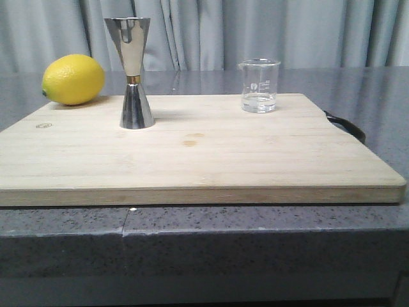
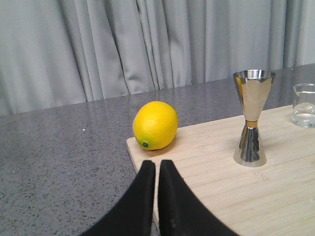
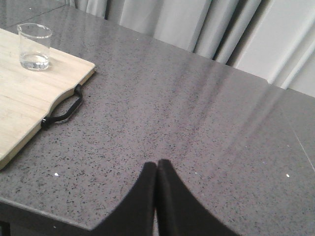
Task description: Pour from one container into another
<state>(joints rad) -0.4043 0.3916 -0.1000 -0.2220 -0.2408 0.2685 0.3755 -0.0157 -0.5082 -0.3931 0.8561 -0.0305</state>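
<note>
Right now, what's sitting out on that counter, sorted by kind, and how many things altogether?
Fruit: 1, the lemon
Glassware: 1, the beaker holding a little clear liquid
Metal barware: 1, the jigger
Boards: 1, the wooden cutting board
Total: 4

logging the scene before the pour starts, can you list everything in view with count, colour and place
beaker: 1, clear glass with white marks, a little clear liquid inside, upright on the board's far right part
jigger: 1, shiny steel with a gold band at the waist, upright on the board's far left part
lemon: 1, yellow, at the board's far left corner
cutting board: 1, pale wood, on the counter
board handle: 1, black, at the board's right edge
counter: 1, grey speckled
curtain: grey, behind the counter
left claw: 1, black, shut, empty
right claw: 1, black, shut, empty, over bare counter
</note>
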